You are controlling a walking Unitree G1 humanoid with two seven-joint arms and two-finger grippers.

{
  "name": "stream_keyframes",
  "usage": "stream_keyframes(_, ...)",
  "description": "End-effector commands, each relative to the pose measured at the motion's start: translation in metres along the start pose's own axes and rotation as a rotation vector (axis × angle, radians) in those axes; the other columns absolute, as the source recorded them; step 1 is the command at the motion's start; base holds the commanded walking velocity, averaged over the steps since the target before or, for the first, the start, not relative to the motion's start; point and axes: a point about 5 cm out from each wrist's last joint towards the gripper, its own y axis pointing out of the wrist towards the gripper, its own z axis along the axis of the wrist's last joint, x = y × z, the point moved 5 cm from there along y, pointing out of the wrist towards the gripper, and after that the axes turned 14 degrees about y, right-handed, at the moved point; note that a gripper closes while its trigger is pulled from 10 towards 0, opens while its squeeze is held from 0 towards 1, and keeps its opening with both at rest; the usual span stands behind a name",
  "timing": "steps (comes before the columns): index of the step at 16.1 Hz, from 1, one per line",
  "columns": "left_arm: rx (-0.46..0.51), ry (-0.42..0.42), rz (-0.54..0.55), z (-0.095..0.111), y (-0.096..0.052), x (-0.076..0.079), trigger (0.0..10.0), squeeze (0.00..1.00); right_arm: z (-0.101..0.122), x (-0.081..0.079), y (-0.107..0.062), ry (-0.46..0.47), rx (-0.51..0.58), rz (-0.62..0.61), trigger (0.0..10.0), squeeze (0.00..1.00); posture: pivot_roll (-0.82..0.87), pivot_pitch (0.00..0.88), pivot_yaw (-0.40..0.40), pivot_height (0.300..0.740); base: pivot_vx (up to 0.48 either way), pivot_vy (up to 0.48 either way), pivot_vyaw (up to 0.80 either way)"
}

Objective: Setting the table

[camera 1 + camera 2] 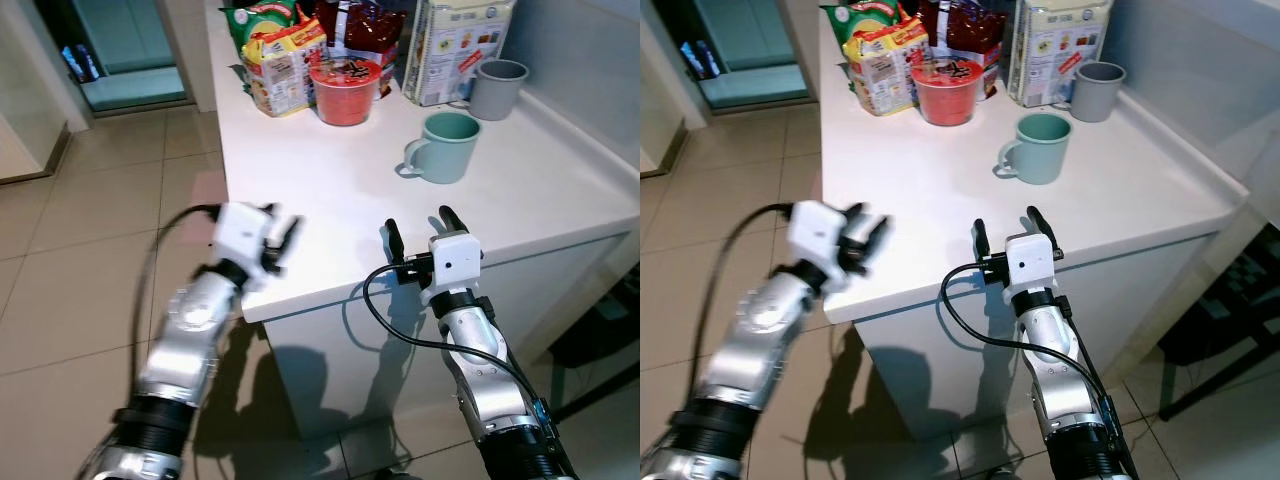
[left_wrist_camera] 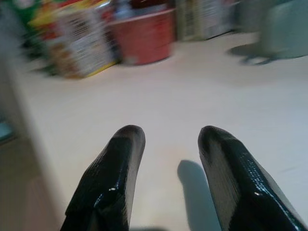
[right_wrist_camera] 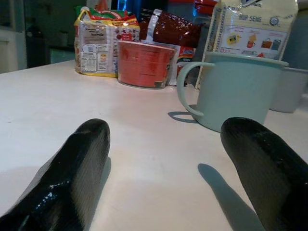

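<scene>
A pale green mug (image 1: pixel 445 146) stands on the white table (image 1: pixel 330 190), handle to the left. Behind it is a grey mug (image 1: pixel 497 88). A red noodle cup (image 1: pixel 346 91) sits at the back among snack packets (image 1: pixel 285 65). My right gripper (image 1: pixel 420 232) is open over the table's near edge, short of the green mug (image 3: pixel 238 89), nothing between its fingers (image 3: pixel 72 168). My left gripper (image 1: pixel 282 240) hovers open at the table's near left corner, blurred, with its fingers (image 2: pixel 113 178) over bare tabletop.
A tall white bag (image 1: pixel 455 45) and dark red packet (image 1: pixel 362 28) stand at the table's back. A grey wall (image 1: pixel 590 60) runs along the right. Tiled floor (image 1: pixel 80 230) lies to the left, with a doorway (image 1: pixel 125 50) beyond. A dark chair (image 1: pixel 600 340) sits lower right.
</scene>
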Motion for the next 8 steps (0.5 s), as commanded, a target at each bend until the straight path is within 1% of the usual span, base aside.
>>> stream_keyframes(1,-0.011,0.003,0.023,0.000,0.003,-0.008,10.0,0.00,-0.005,-0.001,-0.003,-0.001,-0.020,0.001,10.0,0.00,0.04,0.000,0.079,0.740,0.000,0.000,0.00)
stream_keyframes(2,-0.010,0.015,0.033,0.001,0.005,-0.012,10.0,0.00,-0.006,-0.001,-0.002,-0.002,-0.019,-0.001,10.0,0.00,0.04,0.000,0.082,0.740,0.000,0.000,0.00)
stream_keyframes(3,-0.008,0.018,0.030,0.002,0.006,-0.011,10.0,0.00,-0.006,-0.001,-0.002,-0.003,-0.019,-0.003,10.0,0.00,0.04,0.000,0.083,0.740,0.000,0.000,0.00)
stream_keyframes(4,0.006,0.024,0.023,0.005,0.007,-0.008,10.0,0.00,0.004,-0.002,0.001,-0.032,0.022,-0.003,10.0,0.00,0.04,0.000,0.080,0.740,0.000,0.000,0.00)
stream_keyframes(5,0.018,0.026,0.025,0.006,0.006,-0.007,10.0,0.00,0.027,0.001,0.007,-0.084,0.108,-0.009,10.0,0.00,0.04,0.000,0.079,0.740,0.000,0.000,0.00)
stream_keyframes(6,0.015,0.022,0.028,0.005,0.006,-0.005,10.0,0.00,0.041,0.010,0.014,-0.097,0.150,-0.043,10.0,0.00,0.04,0.000,0.073,0.740,0.000,0.000,0.00)
stream_keyframes(7,0.016,0.019,0.028,0.004,0.006,-0.003,10.0,0.00,0.046,0.017,0.017,-0.093,0.162,-0.072,10.0,0.00,0.04,0.000,0.073,0.740,0.000,0.000,0.00)
stream_keyframes(8,0.020,0.019,0.022,0.005,0.007,-0.001,10.0,0.00,0.047,0.023,0.020,-0.092,0.157,-0.100,10.0,0.00,0.04,0.000,0.073,0.740,0.000,0.000,0.00)
